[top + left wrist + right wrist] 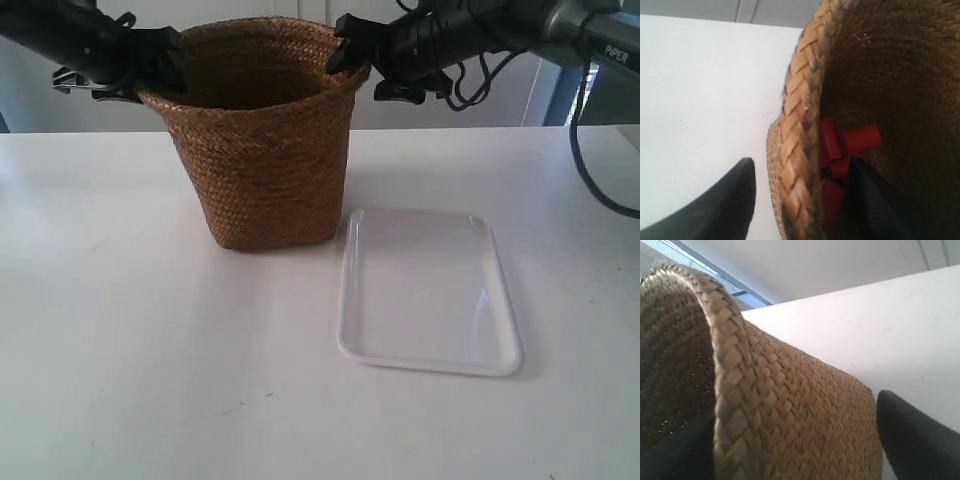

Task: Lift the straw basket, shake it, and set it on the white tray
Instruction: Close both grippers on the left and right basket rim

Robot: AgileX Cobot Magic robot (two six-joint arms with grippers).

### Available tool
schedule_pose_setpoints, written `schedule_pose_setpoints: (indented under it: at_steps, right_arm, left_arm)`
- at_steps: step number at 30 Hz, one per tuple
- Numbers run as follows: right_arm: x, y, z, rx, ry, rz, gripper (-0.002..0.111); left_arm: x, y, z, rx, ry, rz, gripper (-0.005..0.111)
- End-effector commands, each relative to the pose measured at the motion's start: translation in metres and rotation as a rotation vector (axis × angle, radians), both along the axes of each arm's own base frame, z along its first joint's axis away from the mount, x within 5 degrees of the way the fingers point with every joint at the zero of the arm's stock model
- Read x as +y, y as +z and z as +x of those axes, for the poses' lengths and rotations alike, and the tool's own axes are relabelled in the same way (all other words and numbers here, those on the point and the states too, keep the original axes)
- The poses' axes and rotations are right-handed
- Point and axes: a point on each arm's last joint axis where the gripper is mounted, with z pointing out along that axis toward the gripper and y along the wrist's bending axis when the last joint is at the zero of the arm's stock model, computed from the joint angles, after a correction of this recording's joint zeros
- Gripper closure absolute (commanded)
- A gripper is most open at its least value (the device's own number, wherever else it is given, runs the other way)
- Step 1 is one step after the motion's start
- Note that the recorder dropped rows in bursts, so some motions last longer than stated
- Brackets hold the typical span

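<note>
The straw basket (262,150) stands upright on the white table, just beside the far left corner of the white tray (425,292), which lies flat with nothing on it. The gripper of the arm at the exterior view's left (150,78) straddles the left rim; the other arm's gripper (347,58) straddles the right rim. In the left wrist view my left gripper (801,162) is open, one finger outside and one inside the braided rim (802,95). My right gripper (795,407) is open too, its outer finger (910,435) apart from the basket wall (805,375).
Several red blocks (856,140) lie at the bottom inside the basket. Black cables (600,170) hang at the exterior view's right edge. White table (120,340) surface spreads in front of the basket and tray.
</note>
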Motion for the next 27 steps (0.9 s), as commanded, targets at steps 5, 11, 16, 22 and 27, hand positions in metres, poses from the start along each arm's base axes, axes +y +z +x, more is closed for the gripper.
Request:
schedule_pose_setpoints:
  at_steps: [5,11,16,22,27]
  right_arm:
    - [0.004,0.005,-0.004,0.021,0.046,-0.010,0.067]
    - [0.011,0.017,-0.006,-0.009,0.057,-0.006,0.108]
    - [0.017,0.039,-0.014,-0.054,0.071,-0.013,0.108]
    - [0.025,0.050,-0.041,0.000,0.153,-0.177,0.108]
    - [0.027,0.076,-0.069,-0.083,0.102,-0.230,0.108]
  left_arm:
    - [-0.004,-0.002,0.001,0.010,-0.012,-0.030,0.068]
    - [-0.009,0.003,-0.001,0.016,-0.026,-0.108,0.106]
    - [-0.011,0.019,-0.012,0.003,-0.066,-0.097,0.106]
    - [-0.022,0.048,-0.041,-0.046,-0.102,-0.064,0.106]
    - [-0.027,0.064,-0.072,-0.107,-0.086,-0.020,0.106]
